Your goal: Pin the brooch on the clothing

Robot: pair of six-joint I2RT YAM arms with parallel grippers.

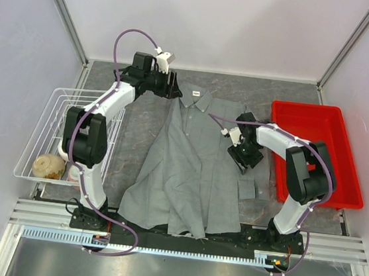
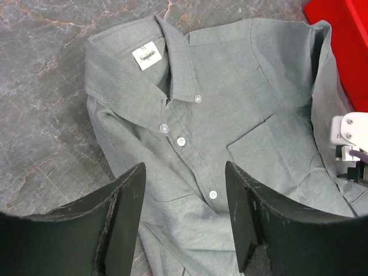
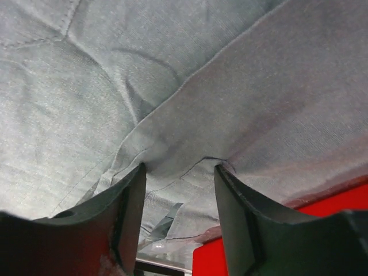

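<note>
Item: table (image 1: 142,126), dark grey stone-patterned top, seen from above.

Lying directly on it:
- One grey shirt (image 1: 194,166), at the centre, spread out front side up. Its collar points to 12 o'clock and its hem to 6 o'clock. The white neck label (image 2: 148,56) shows inside the collar.
- One red tray (image 1: 308,107), at 3 o'clock, just beside the shirt's edge.
- One white wire basket (image 1: 35,131), at 9 o'clock, apart from the shirt, reaching past the table's edge.

Beside shirt (image 1: 190,172): wire basket (image 1: 41,122) left, red bin (image 1: 322,130) right
</note>
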